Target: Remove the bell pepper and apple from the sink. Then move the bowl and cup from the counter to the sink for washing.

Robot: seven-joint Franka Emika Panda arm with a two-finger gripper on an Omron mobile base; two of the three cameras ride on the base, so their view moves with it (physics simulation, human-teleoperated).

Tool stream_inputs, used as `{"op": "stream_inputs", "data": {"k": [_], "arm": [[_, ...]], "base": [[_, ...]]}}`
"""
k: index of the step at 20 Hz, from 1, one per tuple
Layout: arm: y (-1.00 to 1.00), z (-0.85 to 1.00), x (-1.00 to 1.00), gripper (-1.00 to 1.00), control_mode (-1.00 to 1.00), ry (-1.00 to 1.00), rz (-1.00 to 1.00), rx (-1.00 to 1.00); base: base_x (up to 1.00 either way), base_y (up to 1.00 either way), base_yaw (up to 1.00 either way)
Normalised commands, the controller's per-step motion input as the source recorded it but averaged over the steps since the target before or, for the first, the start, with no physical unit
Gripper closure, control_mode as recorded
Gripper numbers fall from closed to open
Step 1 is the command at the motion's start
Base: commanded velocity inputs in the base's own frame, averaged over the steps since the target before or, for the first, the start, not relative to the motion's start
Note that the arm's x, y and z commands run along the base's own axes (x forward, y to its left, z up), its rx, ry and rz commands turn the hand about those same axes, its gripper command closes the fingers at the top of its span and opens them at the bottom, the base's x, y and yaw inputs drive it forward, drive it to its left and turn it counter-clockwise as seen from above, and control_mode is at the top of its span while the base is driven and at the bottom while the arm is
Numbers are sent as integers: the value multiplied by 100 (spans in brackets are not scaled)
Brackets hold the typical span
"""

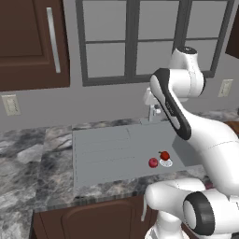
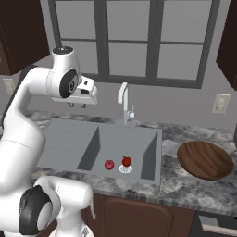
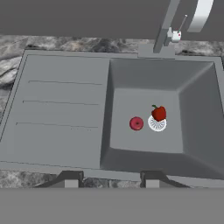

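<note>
End effector partly open, holding nothing, high above sink; bell pepper and apple far below, side by side in basin.

The dark grey marbled stone counter with pale veins carries a wide matte grey rectangular sink with a ribbed drainboard. A wide shallow dark-brown wooden bowl rests on the stone to the right of the basin, apart from its rim.
</note>
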Motion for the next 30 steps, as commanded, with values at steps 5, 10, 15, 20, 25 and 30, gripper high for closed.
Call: {"op": "stream_inputs", "data": {"k": [5,10,15,20,25,30], "arm": [[-2,0,-6,-100,-100,0,0,0],[-6,0,-16,-100,-100,-2,0,0],[-9,0,-21,-100,-100,0,-1,0],[-13,0,-24,-100,-100,0,-5,2],[-16,0,-20,-100,-100,0,-5,4],[-18,-6,-21,-100,-100,0,-7,7]], "base": [[0,0,0],[0,0,0],[0,0,0],[0,0,0],[0,0,0],[0,0,0]]}}
